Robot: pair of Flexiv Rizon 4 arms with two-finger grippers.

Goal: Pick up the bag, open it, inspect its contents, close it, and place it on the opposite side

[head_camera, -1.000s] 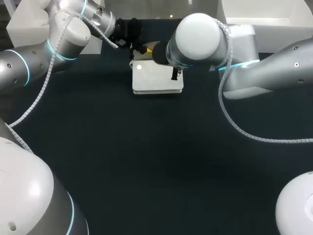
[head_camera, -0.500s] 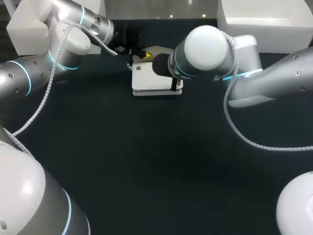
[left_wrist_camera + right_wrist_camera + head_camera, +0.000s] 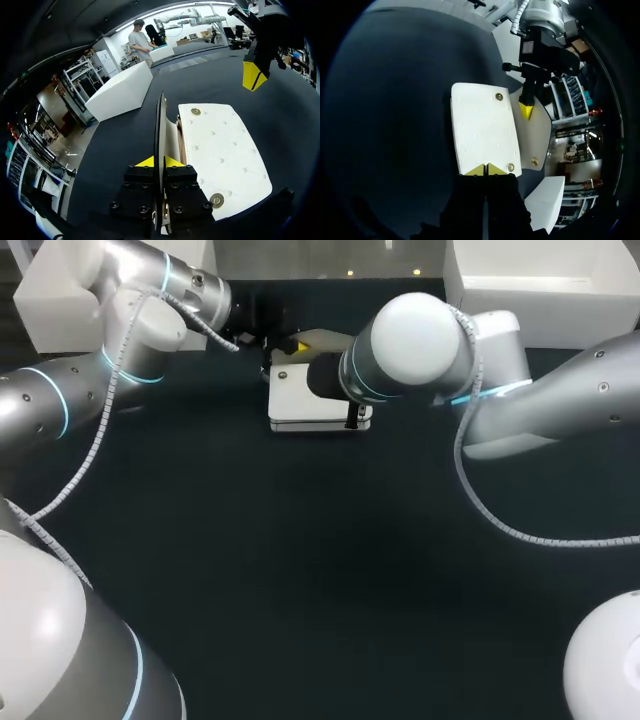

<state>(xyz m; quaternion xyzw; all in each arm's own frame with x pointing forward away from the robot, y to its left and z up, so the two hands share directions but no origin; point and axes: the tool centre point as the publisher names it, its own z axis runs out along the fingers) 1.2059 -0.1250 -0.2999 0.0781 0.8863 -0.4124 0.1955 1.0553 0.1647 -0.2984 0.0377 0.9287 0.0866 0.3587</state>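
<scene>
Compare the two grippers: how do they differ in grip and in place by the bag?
The left gripper is shut on the lifted flap of the bag; the right gripper is shut with tips together, nothing visible between them. The left gripper sits at one end of the bag, the right gripper near the opposite end. Both have yellow tips.

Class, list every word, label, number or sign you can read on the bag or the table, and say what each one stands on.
None can be read.
The white bag shows a plain quilted face and round metal snaps, with no print visible.
The dark table carries no marks.
</scene>
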